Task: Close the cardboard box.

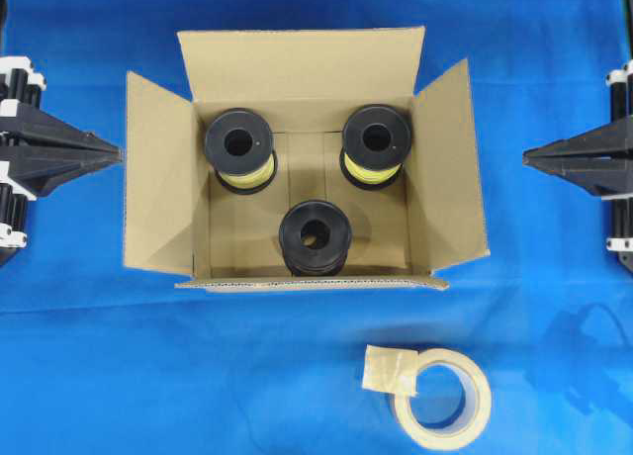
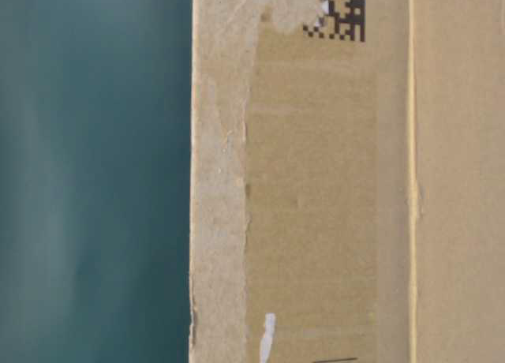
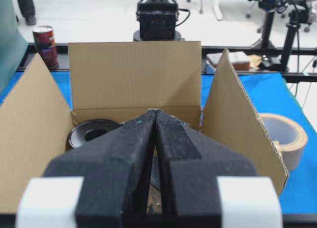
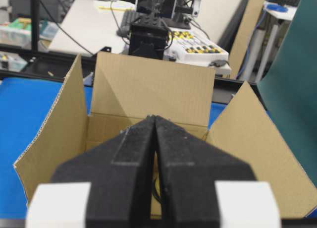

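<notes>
Blocking each wrist view, empty pressed-together jaws; cardboard box (image 1: 302, 158) floor partly hidden.

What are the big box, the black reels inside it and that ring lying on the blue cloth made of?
The cardboard box looks like matte brown corrugated cardboard; fluting shows along its flap edges. The three spools seem to be black plastic with a slight sheen, two wound with yellow material. The tape roll looks like beige paper masking tape, though that is a guess.
</notes>
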Available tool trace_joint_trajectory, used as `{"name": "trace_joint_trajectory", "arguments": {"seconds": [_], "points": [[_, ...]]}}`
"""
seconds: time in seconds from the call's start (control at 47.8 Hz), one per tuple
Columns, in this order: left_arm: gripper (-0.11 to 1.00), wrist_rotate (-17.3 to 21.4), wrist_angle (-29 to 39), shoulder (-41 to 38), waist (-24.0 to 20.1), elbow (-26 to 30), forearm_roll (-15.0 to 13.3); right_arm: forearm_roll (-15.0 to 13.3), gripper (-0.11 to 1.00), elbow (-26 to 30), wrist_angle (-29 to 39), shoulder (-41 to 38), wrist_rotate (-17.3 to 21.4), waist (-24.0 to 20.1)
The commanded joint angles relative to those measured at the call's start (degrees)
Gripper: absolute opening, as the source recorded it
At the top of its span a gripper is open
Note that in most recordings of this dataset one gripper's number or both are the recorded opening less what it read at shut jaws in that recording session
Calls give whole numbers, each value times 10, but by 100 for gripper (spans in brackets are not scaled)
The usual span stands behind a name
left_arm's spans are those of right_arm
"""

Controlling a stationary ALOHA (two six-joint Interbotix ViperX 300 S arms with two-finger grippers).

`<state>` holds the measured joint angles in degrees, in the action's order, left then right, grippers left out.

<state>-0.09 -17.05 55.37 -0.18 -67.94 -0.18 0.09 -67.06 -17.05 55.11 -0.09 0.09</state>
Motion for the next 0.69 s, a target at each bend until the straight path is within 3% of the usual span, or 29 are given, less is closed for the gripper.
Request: {"name": "trace_joint_trajectory", "arguments": {"seconds": [0.0, 0.355, 0.523, 0.669], "points": [[0, 6, 19, 11, 3, 11, -16, 2, 0, 10, 5, -1, 5, 1], [0, 4, 179, 78, 3, -5, -17, 18, 0, 12, 160, 23, 5, 5], [0, 0, 192, 77, -1, -35, -18, 22, 0, -11, 173, 14, 6, 10], [0, -1, 192, 56, -1, -53, -19, 42, 0, -44, 149, -4, 6, 11]]}}
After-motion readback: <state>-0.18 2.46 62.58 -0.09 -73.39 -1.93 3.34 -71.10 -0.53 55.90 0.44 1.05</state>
